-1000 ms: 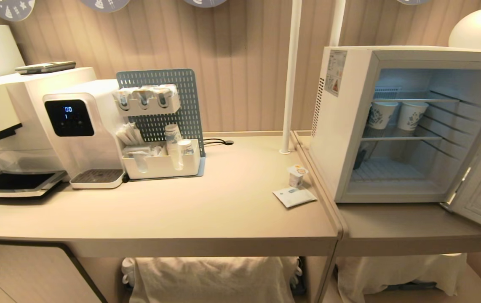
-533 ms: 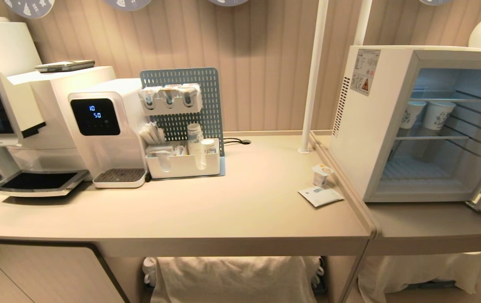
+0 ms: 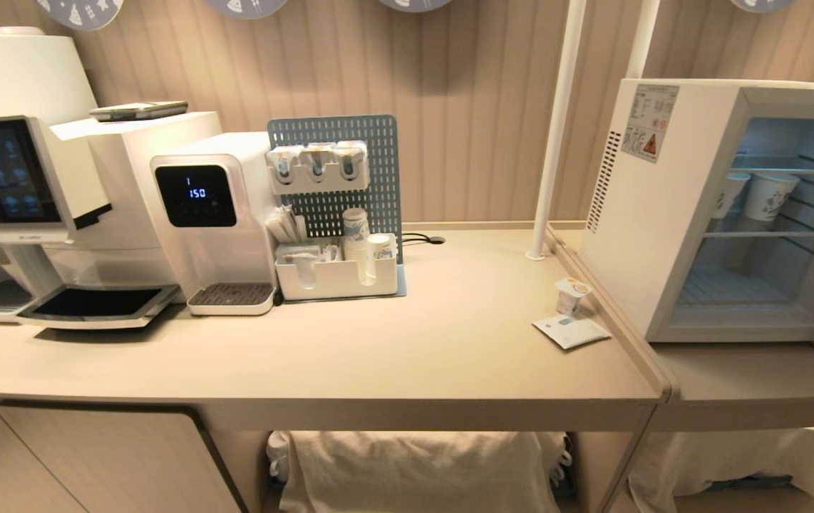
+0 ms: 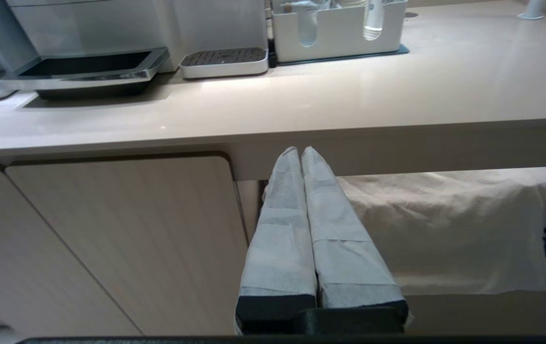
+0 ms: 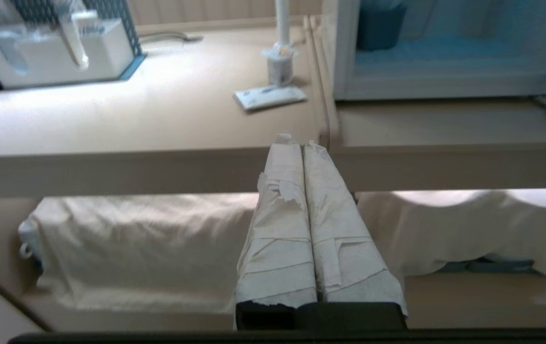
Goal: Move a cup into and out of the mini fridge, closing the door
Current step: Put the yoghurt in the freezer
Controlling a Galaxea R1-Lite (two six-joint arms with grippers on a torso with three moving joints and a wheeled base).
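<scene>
Head view: the cup [image 3: 571, 295] stands on the counter [image 3: 407, 342] beside the mini fridge [image 3: 728, 214], whose front stands open | left gripper [image 4: 300, 152], right gripper [image 5: 296, 139]: both pinched together, empty, below the counter edge | you have every step ahead.

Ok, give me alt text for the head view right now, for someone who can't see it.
The mini fridge stands open at the right, two paper cups on its middle shelf; the cup sits on the counter left of it, behind a flat white packet. Drink machines and a caddy line the left. No arm is in view.
</scene>
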